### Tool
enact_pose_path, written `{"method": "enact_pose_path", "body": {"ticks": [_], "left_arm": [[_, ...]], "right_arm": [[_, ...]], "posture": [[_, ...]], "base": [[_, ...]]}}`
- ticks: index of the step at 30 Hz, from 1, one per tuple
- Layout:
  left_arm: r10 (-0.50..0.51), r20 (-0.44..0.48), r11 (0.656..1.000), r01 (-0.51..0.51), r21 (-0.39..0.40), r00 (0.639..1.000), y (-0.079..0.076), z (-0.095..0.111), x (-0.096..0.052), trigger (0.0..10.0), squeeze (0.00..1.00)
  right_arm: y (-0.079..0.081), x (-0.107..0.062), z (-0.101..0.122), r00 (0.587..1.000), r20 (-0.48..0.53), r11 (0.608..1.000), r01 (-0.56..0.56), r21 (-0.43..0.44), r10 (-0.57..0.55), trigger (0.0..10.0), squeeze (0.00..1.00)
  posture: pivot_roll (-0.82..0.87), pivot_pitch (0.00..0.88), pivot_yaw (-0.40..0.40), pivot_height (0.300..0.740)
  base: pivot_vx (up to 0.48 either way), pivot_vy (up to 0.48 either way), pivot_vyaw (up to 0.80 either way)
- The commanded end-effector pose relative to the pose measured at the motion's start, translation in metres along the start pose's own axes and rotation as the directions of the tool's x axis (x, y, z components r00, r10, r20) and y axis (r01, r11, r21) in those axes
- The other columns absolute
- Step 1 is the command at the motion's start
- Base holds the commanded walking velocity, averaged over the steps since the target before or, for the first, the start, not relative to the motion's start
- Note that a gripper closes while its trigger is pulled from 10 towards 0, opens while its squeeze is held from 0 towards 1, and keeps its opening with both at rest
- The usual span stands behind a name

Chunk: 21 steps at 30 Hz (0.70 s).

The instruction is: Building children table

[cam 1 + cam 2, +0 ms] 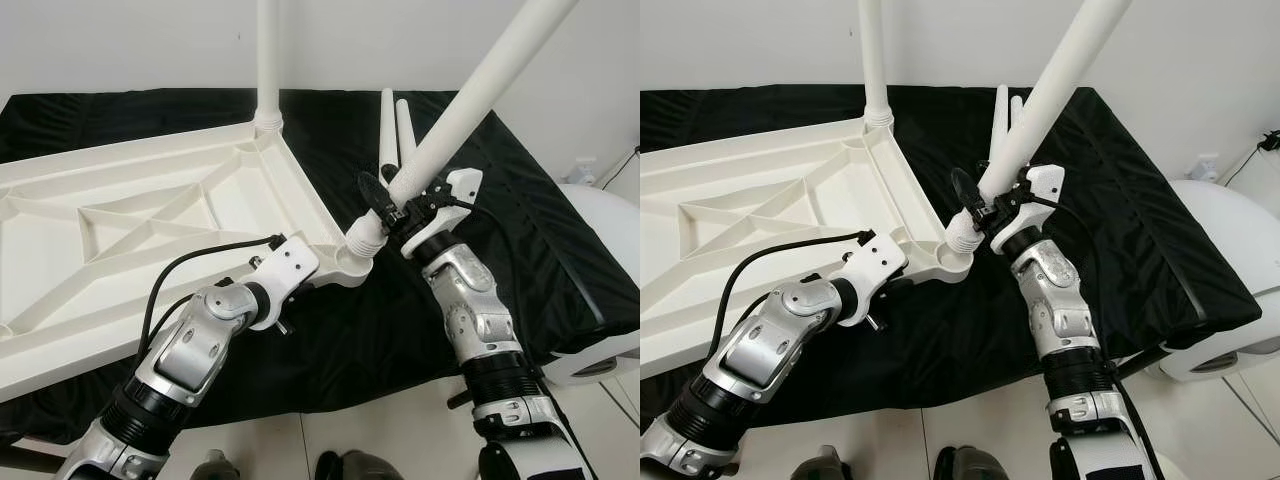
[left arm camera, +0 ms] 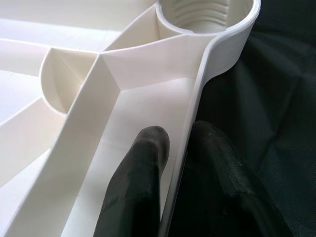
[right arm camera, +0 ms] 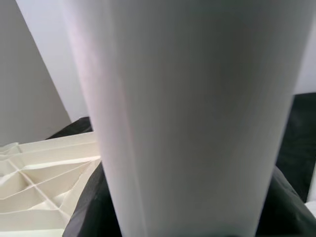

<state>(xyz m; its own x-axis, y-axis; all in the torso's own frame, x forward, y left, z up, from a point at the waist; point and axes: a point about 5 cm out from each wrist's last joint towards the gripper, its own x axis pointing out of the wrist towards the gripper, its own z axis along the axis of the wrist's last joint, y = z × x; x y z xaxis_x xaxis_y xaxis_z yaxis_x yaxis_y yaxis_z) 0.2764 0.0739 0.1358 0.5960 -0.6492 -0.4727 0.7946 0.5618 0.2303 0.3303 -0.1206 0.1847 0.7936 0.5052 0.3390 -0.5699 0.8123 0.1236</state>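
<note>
A white table top (image 1: 120, 235) lies upside down on a black cloth, ribs facing up. One white leg (image 1: 268, 60) stands upright in its far corner. My left gripper (image 2: 177, 136) is shut on the table top's rim, one finger inside and one outside, just short of the near corner socket (image 2: 207, 15). My right gripper (image 1: 400, 205) is shut on a second white leg (image 1: 470, 95), which leans up to the right. The leg's ribbed lower end (image 1: 365, 238) sits at that corner socket; how far in it is I cannot tell. Two spare legs (image 1: 395, 130) lie on the cloth behind.
The black cloth (image 1: 540, 230) covers a low platform that ends just before my body and at the right. A white rounded appliance (image 1: 605, 225) stands at the right edge. A white wall runs close behind. Pale tiled floor (image 1: 400, 440) lies below.
</note>
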Motion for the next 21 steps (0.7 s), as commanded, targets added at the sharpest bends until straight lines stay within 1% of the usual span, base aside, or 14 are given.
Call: {"method": "enact_pose_path", "body": {"ticks": [1,2,3,4,6,9,14,17,19,21], "left_arm": [[-0.052,-0.001,0.999,0.052,0.014,0.999,-0.007,0.002,0.003,10.0,0.00],[-0.049,-0.002,0.999,0.049,0.013,0.999,-0.007,0.002,0.002,10.0,0.00],[-0.049,-0.002,0.999,0.049,0.013,0.999,-0.007,0.002,0.002,10.0,0.00],[-0.048,-0.002,0.999,0.048,0.012,0.999,-0.007,0.002,0.001,10.0,0.00],[-0.048,-0.002,0.999,0.048,0.012,0.999,-0.007,0.002,0.001,10.0,0.00],[-0.044,-0.005,0.999,0.044,0.008,0.999,-0.007,0.001,0.000,10.0,0.00],[-0.043,-0.004,0.999,0.043,0.007,0.999,-0.006,0.001,0.001,10.0,0.00],[-0.044,-0.001,0.999,0.044,0.008,0.999,-0.006,0.002,0.002,10.0,0.00],[-0.045,0.000,0.999,0.045,0.008,0.999,-0.006,0.002,0.002,10.0,0.00],[-0.052,0.000,0.999,0.052,0.012,0.999,-0.007,0.002,0.002,10.0,0.00]], "right_arm": [[-0.003,0.000,-0.006,0.999,-0.034,0.998,0.014,0.062,-0.012,10.0,0.00],[-0.003,-0.002,-0.011,0.998,-0.062,0.994,0.032,0.102,-0.026,10.0,0.00],[-0.003,-0.002,-0.011,0.998,-0.062,0.994,0.032,0.102,-0.026,10.0,0.00],[-0.005,-0.004,-0.016,0.994,-0.096,0.992,0.054,0.113,-0.043,10.0,0.00],[-0.005,-0.004,-0.016,0.994,-0.096,0.992,0.054,0.113,-0.043,10.0,0.00],[-0.005,-0.012,-0.024,0.987,-0.155,0.991,0.060,0.117,-0.042,10.0,0.00],[-0.007,-0.019,-0.029,0.978,-0.200,0.991,0.074,0.107,-0.051,10.0,0.00],[-0.009,-0.023,-0.032,0.972,-0.225,0.996,0.073,0.040,-0.062,10.0,0.00],[-0.010,-0.023,-0.032,0.972,-0.226,0.997,0.075,0.023,-0.068,10.0,0.00],[-0.012,-0.023,-0.034,0.967,-0.237,0.996,0.088,-0.012,-0.089,10.0,0.00]], "posture": [[0.03,0.052,-0.060,0.740],[0.03,0.051,-0.061,0.740],[0.03,0.051,-0.061,0.740],[0.03,0.053,-0.062,0.740],[0.03,0.053,-0.062,0.740],[0.03,0.055,-0.063,0.740],[0.02,0.054,-0.062,0.740],[0.02,0.052,-0.060,0.740],[0.02,0.052,-0.060,0.740],[0.02,0.048,-0.059,0.740]], "base": [[0.000,0.000,0.00],[0.000,0.000,0.00],[0.000,0.000,0.00],[0.000,0.000,0.00],[0.000,0.000,0.00],[0.000,0.000,0.00],[0.000,0.000,0.00],[0.000,0.000,0.00],[0.000,0.000,0.00],[0.000,0.000,0.00]]}}
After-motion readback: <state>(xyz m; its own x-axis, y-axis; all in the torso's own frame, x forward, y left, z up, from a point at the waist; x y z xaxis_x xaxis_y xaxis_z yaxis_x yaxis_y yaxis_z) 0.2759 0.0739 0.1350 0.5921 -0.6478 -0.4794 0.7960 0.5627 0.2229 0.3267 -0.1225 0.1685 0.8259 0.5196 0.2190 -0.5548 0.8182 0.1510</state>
